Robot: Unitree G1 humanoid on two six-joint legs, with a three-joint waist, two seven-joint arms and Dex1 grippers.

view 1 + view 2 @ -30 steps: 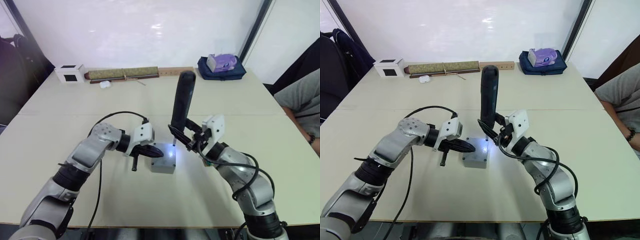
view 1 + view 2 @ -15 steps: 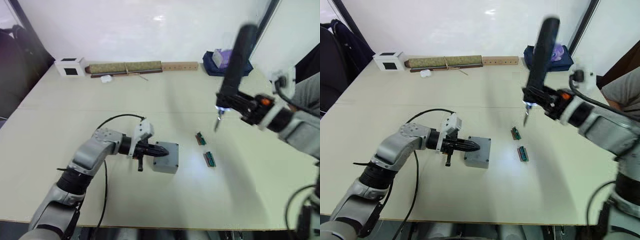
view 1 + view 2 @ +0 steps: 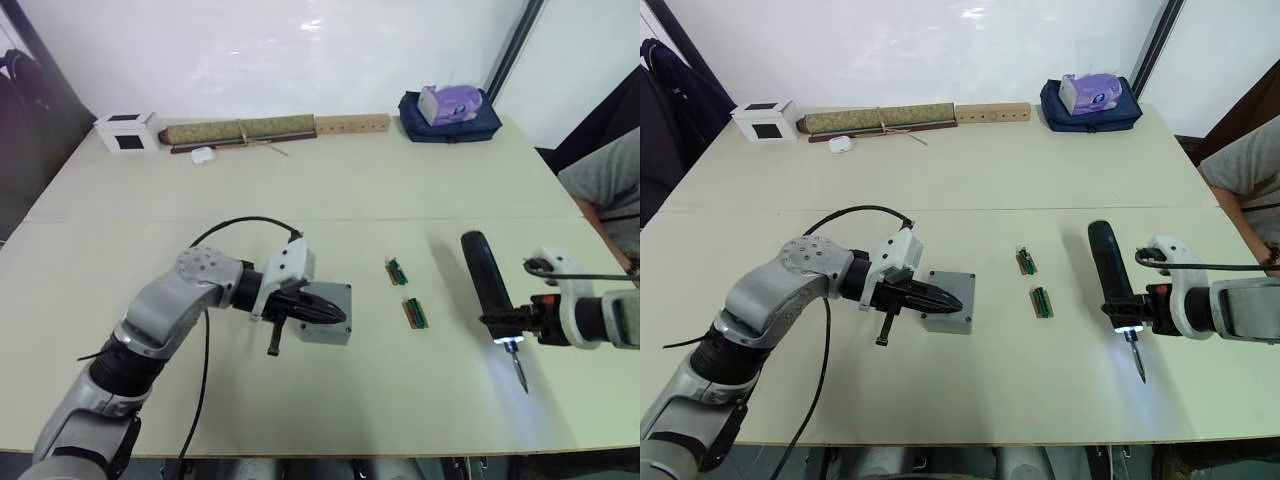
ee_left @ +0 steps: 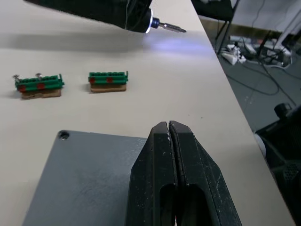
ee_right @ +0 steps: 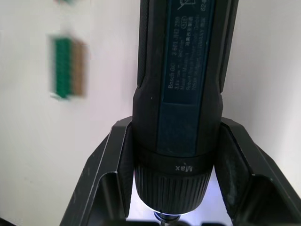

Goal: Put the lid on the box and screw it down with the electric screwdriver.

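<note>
The grey lid (image 3: 335,296) sits on the grey box (image 3: 322,334) in the middle of the table; a corner screw hole (image 4: 62,136) shows in the left wrist view. My left gripper (image 3: 338,316) lies over the lid, shut with nothing between its fingers (image 4: 162,155). Far to the right, my right gripper (image 3: 503,322) is shut on the electric screwdriver (image 3: 482,272), a black tool with a dark blue middle (image 5: 181,94). It is held nearly flat and low over the table, its lit bit (image 3: 518,368) pointing at the near edge.
Two small green strips (image 3: 397,271) (image 3: 416,312) lie between the box and the screwdriver. Along the far edge are a white box (image 3: 125,130), a long roll (image 3: 240,130), a wooden bar (image 3: 350,124) and a dark blue bag (image 3: 450,110). A person's sleeve (image 3: 610,180) is at the right.
My right arm lifted the screwdriver off the box, swung it right and brought it down low and nearly flat. The left gripper stayed shut but rose a little off the lid. The camera shifted.
</note>
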